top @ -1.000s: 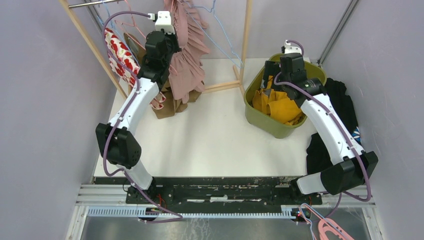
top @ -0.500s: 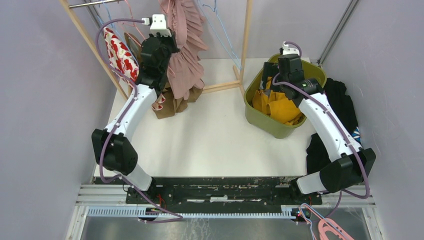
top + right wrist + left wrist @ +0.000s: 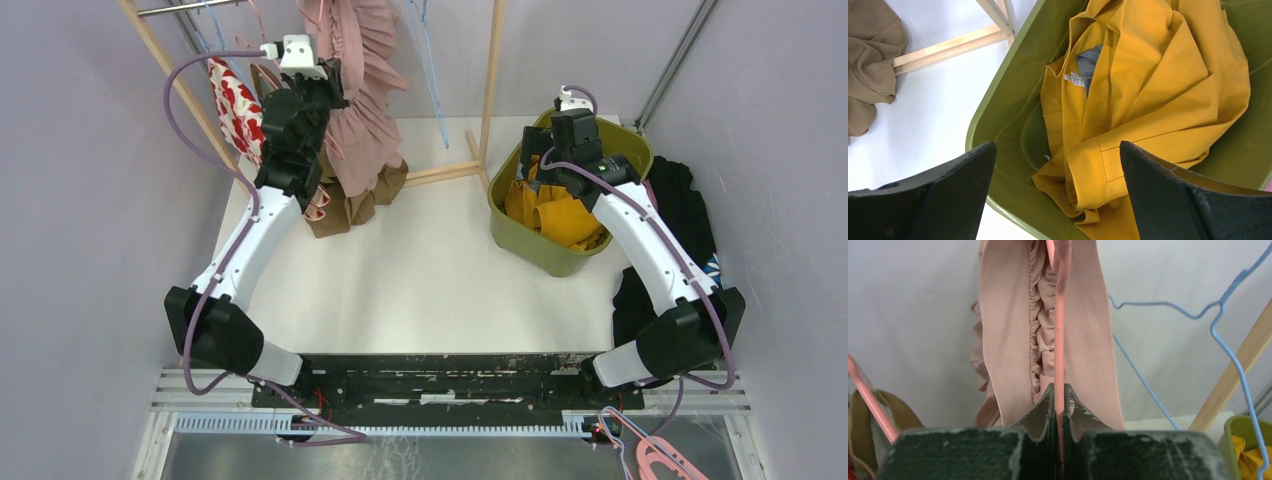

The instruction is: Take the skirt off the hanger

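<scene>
- Up at the upper left of the overhead view, what hangs from the wooden rack (image 3: 490, 70)?
- The pink ruffled skirt (image 3: 355, 110), hanging over a brown garment (image 3: 345, 210) heaped on the table (image 3: 420, 270). The left end effector (image 3: 333, 77) is raised right against the skirt. At the right of the frame, the right end effector (image 3: 532, 152) hovers over a green bin (image 3: 520, 235) that holds a yellow garment (image 3: 560, 210).
- And the left wrist view?
- The skirt (image 3: 1008, 340) fills the centre, draped on a pink hanger (image 3: 1060, 340). The left end effector (image 3: 1059, 390) is clamped together on the hanger's thin rod, with the fabric just behind it. A blue hanger (image 3: 1220, 303) shows at the right.
- The right wrist view?
- The right end effector (image 3: 1058, 145) has its fingers (image 3: 938, 190) spread wide apart and grips nothing. Below lies the yellow garment (image 3: 1148, 75) in the bin (image 3: 1003, 90).
</scene>
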